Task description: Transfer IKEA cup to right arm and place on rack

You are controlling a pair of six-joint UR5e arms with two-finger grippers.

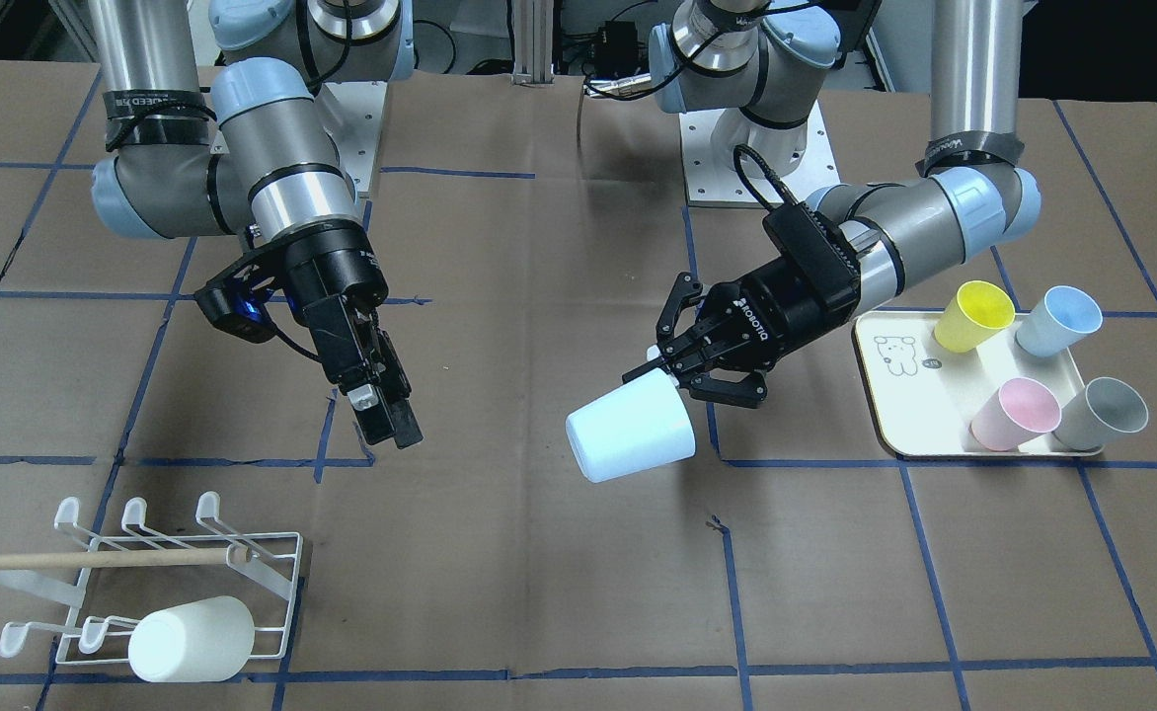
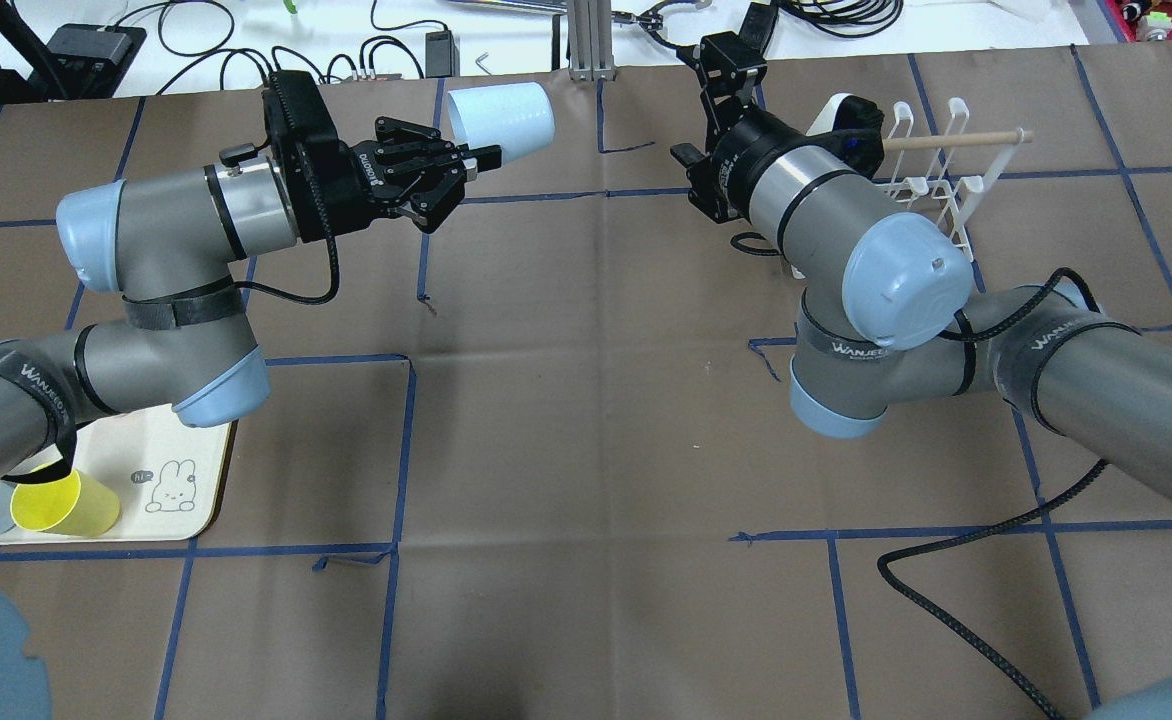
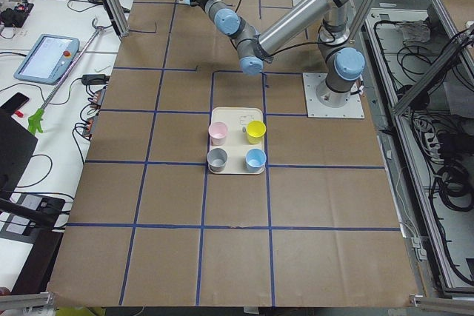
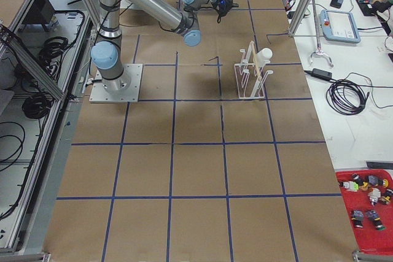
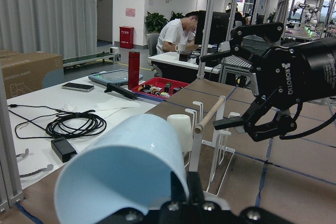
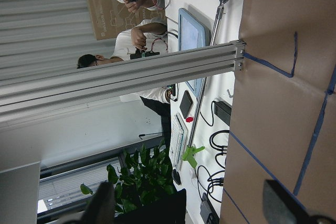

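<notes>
Now, nearest in the left wrist's view is the pale blue plastic cup [image 5: 123, 177], lying on its side in the air with its mouth back toward the wrist. The left gripper [image 1: 675, 373], a black claw-like pincer, is clamped on the cup's rim wall. The cup's long axis runs roughly left to right over the table, closed base leading toward the right arm. Farther along that line, well apart from the base, hangs the right gripper [image 1: 386, 415], black with two flat straight fingers, jaws parted and holding nothing. Its fingers point nearly level out over the table's edge rather than facing the cup, so I judge it must turn and cross the gap to take the base end. Farthest right sits the low white wire rack [image 1: 207, 507] with a wooden dowel, a white cup [image 1: 191, 640] lying on it
</notes>
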